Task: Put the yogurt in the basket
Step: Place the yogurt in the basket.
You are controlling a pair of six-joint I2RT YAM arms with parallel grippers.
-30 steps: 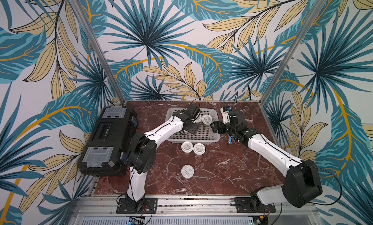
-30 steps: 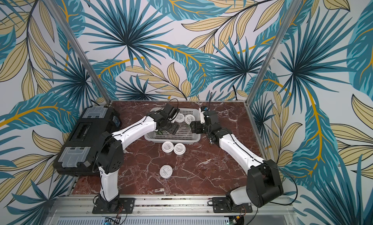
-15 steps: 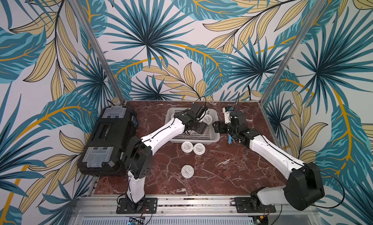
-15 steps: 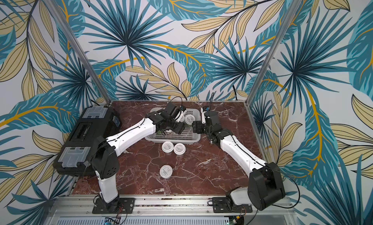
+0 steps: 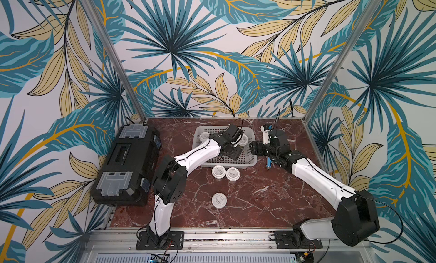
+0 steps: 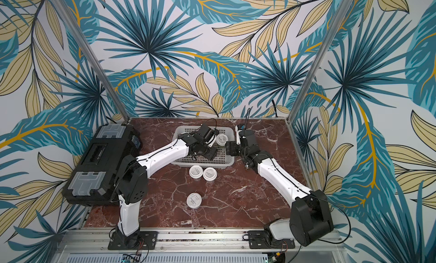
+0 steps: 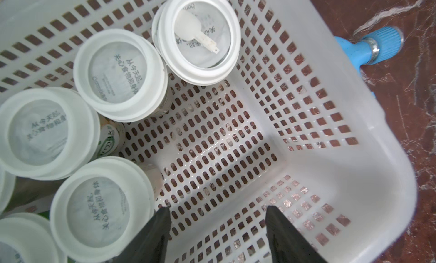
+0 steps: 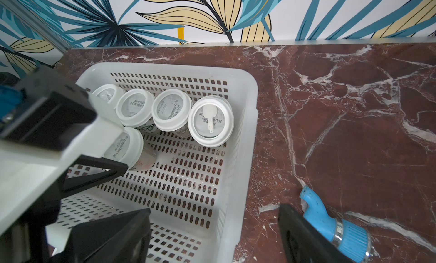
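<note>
Some of the yogurt [image 7: 118, 75] is packed tight along the basket's [image 7: 342, 169] back edge so room is saved, and the left gripper [image 7: 217, 208] and right gripper [image 8: 212, 210] are held open and empty.

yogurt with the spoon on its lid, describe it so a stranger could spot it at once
Find the white basket at the back of the marble table. Yogurt jars line its back wall; take the end jar nearest the right arm. Only its lid carries a small white spoon.
</note>
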